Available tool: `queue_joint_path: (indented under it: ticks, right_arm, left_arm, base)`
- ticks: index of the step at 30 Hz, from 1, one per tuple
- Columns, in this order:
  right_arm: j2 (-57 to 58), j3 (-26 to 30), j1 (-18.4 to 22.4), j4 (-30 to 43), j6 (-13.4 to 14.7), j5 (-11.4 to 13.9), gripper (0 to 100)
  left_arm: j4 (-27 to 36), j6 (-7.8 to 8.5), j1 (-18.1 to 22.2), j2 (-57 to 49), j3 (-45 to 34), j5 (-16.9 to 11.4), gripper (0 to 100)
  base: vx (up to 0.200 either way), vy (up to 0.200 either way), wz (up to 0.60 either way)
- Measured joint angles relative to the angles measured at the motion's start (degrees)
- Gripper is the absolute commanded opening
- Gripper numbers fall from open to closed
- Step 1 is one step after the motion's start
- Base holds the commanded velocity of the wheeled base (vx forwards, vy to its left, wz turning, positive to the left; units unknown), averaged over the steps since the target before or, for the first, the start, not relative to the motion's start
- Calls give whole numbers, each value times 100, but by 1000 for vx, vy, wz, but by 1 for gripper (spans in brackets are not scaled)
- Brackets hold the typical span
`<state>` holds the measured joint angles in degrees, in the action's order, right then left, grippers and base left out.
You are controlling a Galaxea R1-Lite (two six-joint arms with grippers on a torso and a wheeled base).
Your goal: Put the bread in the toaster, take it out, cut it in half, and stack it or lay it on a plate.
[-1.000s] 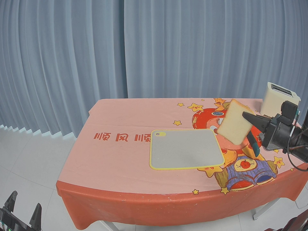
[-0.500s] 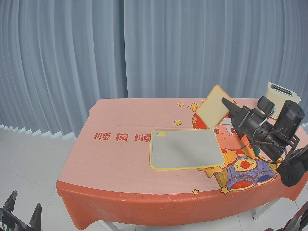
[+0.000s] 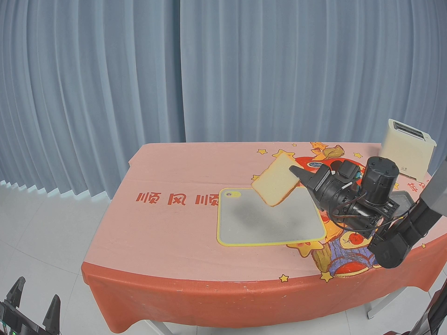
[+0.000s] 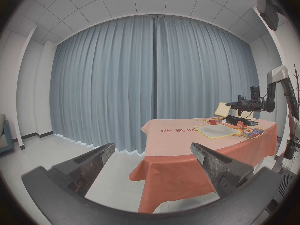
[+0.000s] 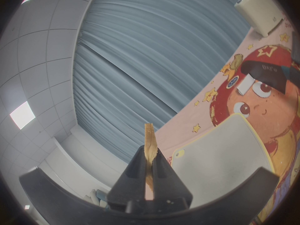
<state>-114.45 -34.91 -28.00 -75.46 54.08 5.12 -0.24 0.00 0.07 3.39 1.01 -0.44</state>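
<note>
Bread slice (image 3: 276, 181) tilted above cutting board (image 3: 260, 224)

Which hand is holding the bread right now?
The right hand, clamped on the bread over the cutting board; the left hand hangs open, empty.

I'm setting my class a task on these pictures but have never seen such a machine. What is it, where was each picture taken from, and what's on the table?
It is a robot with two arms. One picture looks down from a camera on its head; the other two come from cameras on its wrists. The right gripper has its fingers shut on a slice of bread, held in the air above a grey cutting board on the pink-clothed table. A white toaster stands at the far right. The left gripper hangs open, low beside the table.
</note>
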Motion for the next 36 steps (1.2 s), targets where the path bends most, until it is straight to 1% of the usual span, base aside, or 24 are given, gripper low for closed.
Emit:
queue_joint_path:
  ticks: [9,15,21,23,26,36]
  right_arm:
    - [-496,13,-24,-2,-77,-17,0]
    - [-700,55,-16,-17,-328,-39,0]
    - [-831,149,-33,-96,-853,-77,0]
    - [-848,171,-33,-106,-922,-124,0]
    - [-863,182,-39,-107,-952,-173,0]
    - [-896,187,-55,-117,-1150,-189,0]
  left_arm:
    - [2,0,0,0,0,0,100]
    - [0,0,0,0,0,0,100]
    - [2,0,0,0,0,0,100]
    - [0,0,0,0,0,0,100]
    - [0,0,0,0,0,0,100]
    - [0,0,0,0,0,0,100]
  base:
    - [0,0,0]
    - [0,0,0]
    - [0,0,0]
    - [0,0,0]
    - [0,0,0]
    - [0,0,0]
